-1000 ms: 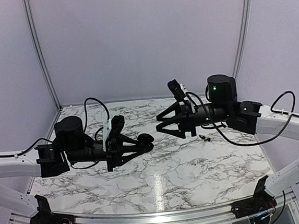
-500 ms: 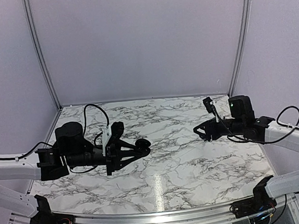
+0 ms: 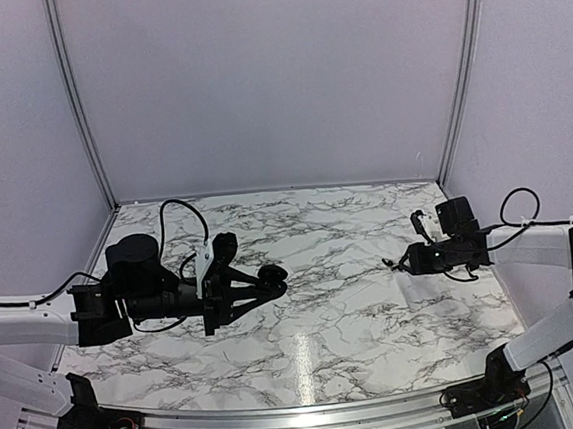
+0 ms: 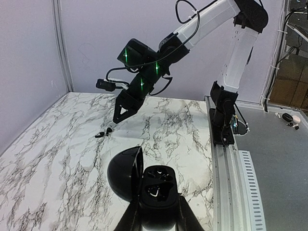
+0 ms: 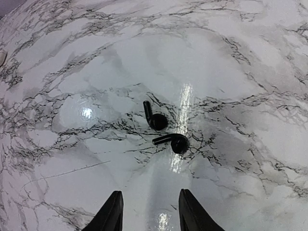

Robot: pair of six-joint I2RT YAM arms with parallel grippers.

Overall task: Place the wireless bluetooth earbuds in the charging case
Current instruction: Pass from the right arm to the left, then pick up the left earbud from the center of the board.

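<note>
The charging case (image 4: 159,185) is black, not white. It is open, with its round lid (image 4: 124,172) swung left and two empty sockets showing. My left gripper (image 4: 159,214) is shut on its body and holds it above the table; it also shows in the top view (image 3: 274,275). The two black earbuds (image 5: 156,120) (image 5: 176,142) lie side by side on the marble, just ahead of my right gripper (image 5: 149,197). That gripper is open, empty and low over the table. In the top view the earbuds (image 3: 387,262) are specks at the right gripper's (image 3: 403,262) tips.
The marble table (image 3: 326,321) is walled by pale panels at the back and sides. A metal rail (image 4: 231,178) with the right arm's base (image 4: 222,120) runs along the near edge. Cables loop from both wrists.
My right arm has swung from the table's middle out to the right and dropped low, fingers now just short of the earbuds. My left gripper, holding the case, has sunk slightly.
</note>
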